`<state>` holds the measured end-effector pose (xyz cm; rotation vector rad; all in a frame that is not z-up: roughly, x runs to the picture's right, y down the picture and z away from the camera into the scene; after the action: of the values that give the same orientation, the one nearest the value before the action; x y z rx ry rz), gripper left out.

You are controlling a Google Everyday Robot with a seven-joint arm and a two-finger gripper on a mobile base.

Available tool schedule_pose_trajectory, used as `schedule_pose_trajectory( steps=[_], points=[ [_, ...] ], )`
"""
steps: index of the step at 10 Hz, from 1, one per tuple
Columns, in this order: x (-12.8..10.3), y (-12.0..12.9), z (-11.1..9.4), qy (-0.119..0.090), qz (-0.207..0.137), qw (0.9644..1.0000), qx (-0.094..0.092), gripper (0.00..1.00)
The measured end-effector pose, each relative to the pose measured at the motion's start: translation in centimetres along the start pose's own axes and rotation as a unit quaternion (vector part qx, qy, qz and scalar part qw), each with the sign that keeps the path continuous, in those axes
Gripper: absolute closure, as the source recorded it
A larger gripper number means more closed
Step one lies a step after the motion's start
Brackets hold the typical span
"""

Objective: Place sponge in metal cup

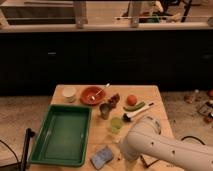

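— At the table's [150, 93] front edge, what lies there?
— The sponge [102, 157], flat beside the green tray [63, 133]. The metal cup [105, 110] stands mid-table, dark inside.
— The red bowl [91, 95]?
— It holds a spoon [101, 90].
— The gripper [131, 164]?
— Low beside the sponge, under the white arm [160, 147]; its grip I cannot tell.

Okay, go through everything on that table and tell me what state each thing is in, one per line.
sponge: lying flat near the table's front edge, unheld
metal cup: upright, sponge not in it
green tray: lying flat, right way up
red bowl: upright, spoon resting in it
yellow-green cup: upright
white cup: upright
gripper: beside the sponge; the white arm is over the table's front right
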<state>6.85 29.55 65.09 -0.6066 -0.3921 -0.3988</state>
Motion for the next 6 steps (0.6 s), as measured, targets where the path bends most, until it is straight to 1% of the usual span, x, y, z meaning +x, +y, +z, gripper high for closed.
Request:
schedule_pose_trajectory(
  steps=[1,3,4,6],
  points=[
    [-0.9,-0.9,0.2,-0.026,-0.016,0.9995,0.008,0.2],
    [-1.8,-2.1,0.3,-0.056,-0.036,0.9976,0.018,0.2],
    [-2.2,-2.8,0.6,-0.068,-0.046,0.9964,0.021,0.2],
    [-3.1,-3.9,1.2,-0.08,-0.056,0.995,0.021,0.2]
  ],
)
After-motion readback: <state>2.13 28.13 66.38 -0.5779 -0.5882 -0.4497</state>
